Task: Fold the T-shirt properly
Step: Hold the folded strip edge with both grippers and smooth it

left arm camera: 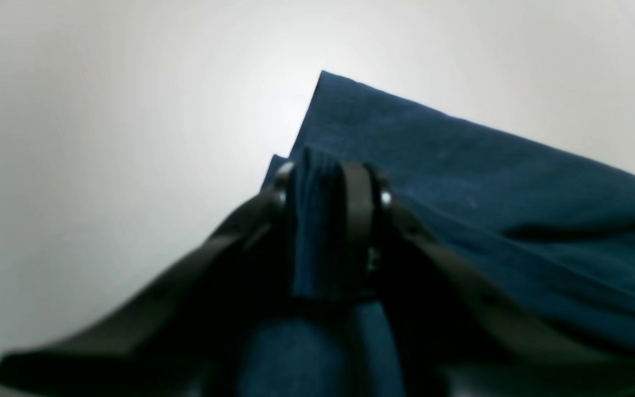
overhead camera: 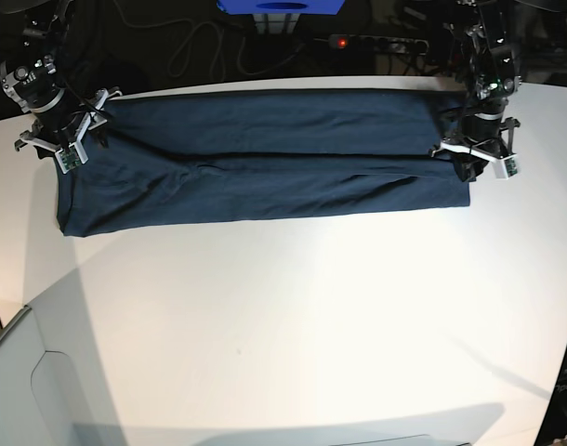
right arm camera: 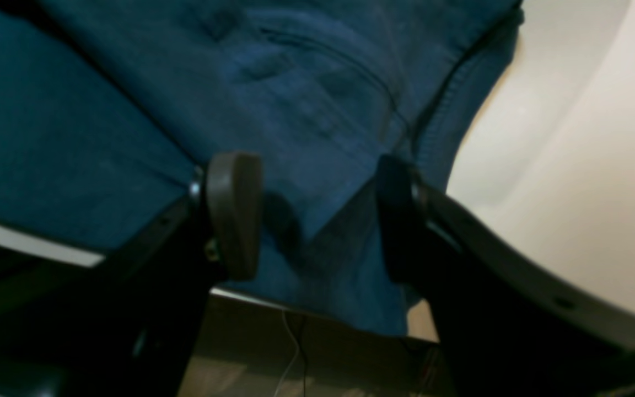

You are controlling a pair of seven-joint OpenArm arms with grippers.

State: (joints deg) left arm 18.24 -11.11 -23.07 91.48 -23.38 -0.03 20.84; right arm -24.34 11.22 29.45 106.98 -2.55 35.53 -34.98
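Note:
The T-shirt [overhead camera: 265,177] lies as a long dark navy band across the far part of the white table [overhead camera: 283,325], folded lengthwise. At its right end in the base view, my left gripper [overhead camera: 474,165] is raised above the table. In the left wrist view, my left gripper [left arm camera: 323,182] pinches a bunched fold of the T-shirt [left arm camera: 461,165] between its narrow-set fingers. My right gripper [overhead camera: 70,149] is at the band's left end. Its fingers [right arm camera: 235,215] stand partly open over the T-shirt [right arm camera: 295,82] in the right wrist view, gripping nothing.
A blue box [overhead camera: 279,7], a power strip with a red light [overhead camera: 358,42] and cables lie behind the table's far edge. The table's left edge runs close to the right gripper, with dark floor [right arm camera: 295,358] beyond it.

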